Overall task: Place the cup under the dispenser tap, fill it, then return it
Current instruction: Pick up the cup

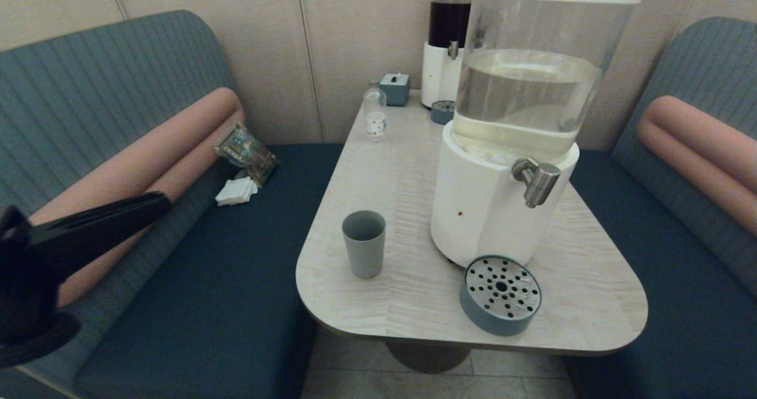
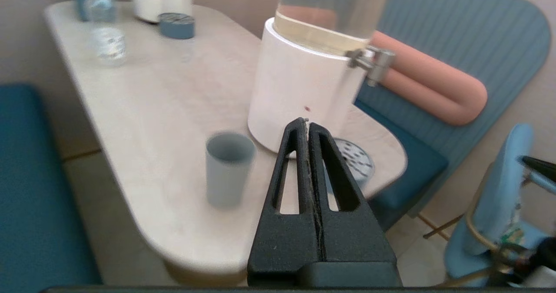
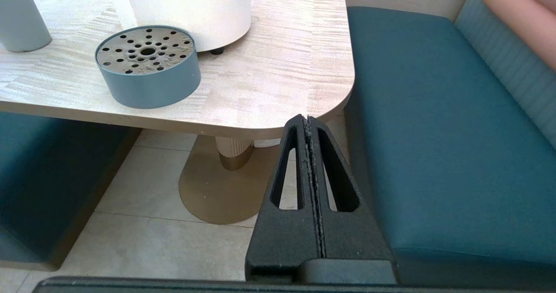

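Observation:
The grey-blue cup (image 1: 364, 243) stands upright and empty on the table (image 1: 390, 162), left of the big clear-tank dispenser (image 1: 520, 121). The dispenser's steel tap (image 1: 537, 180) juts out above the round drip tray (image 1: 485, 319). My left gripper (image 1: 159, 201) hangs shut over the left bench, well short of the cup. The left wrist view shows the cup (image 2: 229, 169), the tap (image 2: 373, 63) and the shut left gripper (image 2: 307, 121). My right gripper (image 3: 307, 118) is shut and empty below the table's near right corner, with the drip tray (image 3: 147, 87) and the cup (image 3: 19, 17) beyond it.
At the table's far end stand a dark-liquid dispenser (image 1: 449, 38), a small drip tray (image 1: 442, 112), a clear bottle (image 1: 375, 112) and a tissue box (image 1: 395, 88). A snack packet (image 1: 245, 151) and napkins (image 1: 236, 191) lie on the left bench. Blue benches flank the table.

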Robot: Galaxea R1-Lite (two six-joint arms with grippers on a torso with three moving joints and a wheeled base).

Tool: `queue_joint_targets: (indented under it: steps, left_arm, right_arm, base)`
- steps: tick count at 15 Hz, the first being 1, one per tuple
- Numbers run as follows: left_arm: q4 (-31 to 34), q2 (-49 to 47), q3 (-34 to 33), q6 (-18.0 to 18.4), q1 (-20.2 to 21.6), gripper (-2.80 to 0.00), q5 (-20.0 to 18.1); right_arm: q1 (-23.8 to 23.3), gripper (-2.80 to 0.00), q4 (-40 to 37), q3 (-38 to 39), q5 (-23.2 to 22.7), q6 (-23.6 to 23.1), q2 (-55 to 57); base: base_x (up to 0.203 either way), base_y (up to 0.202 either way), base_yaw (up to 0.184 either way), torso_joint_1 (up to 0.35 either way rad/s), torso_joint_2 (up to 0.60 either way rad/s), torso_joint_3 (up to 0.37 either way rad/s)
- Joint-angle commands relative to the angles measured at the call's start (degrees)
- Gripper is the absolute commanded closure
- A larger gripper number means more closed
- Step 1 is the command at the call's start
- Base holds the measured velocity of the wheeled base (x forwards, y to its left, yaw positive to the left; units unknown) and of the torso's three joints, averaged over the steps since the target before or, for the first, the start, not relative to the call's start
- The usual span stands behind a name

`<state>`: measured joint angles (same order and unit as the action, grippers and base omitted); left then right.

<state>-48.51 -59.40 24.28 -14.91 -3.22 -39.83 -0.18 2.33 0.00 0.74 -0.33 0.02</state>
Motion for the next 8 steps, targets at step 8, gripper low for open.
queue_joint_targets:
  steps: [8]
  left_arm:
    - [-38.97, -45.41, 3.26, 17.61, 0.97, -2.80, -12.64]
  right_arm:
    - [0.01, 0.00, 0.04, 0.83, -0.03, -0.02, 0.06]
  base:
    - [0.000, 0.000, 0.000, 0.000, 0.00, 0.000]
